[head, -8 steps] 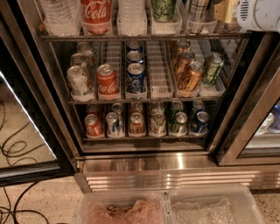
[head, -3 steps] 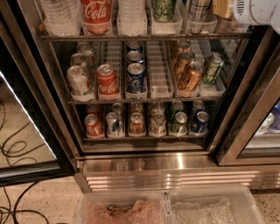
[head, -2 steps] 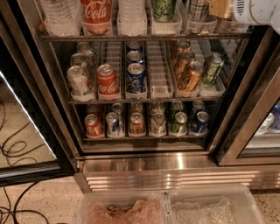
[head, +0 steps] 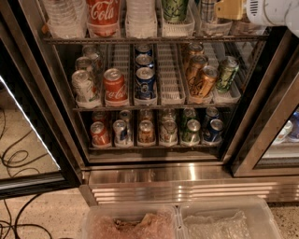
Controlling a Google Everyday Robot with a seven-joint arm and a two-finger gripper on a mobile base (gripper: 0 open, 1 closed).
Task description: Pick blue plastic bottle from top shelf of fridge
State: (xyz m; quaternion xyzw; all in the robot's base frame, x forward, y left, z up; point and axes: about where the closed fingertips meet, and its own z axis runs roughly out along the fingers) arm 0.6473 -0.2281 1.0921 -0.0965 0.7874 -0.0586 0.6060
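End effector (head: 232,9) near blue plastic bottle (head: 208,10), top shelf (head: 154,40)

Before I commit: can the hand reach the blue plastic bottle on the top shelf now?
Probably yes: the hand sits close beside the blue plastic bottle on the top shelf, with nothing visible between them.

The gripper (head: 230,8) sat at the top right edge, by the top shelf (head: 154,40), and the white arm (head: 275,11) beside it was washed out by strong light. Below and left of the gripper the fridge (head: 70,135) interior was warm and dim, its cans (head: 114,84) glinting at the rims. The steel base (head: 154,177) caught soft glare (brightest mid-width). A lit strip (head: 28,123) glowed far left.
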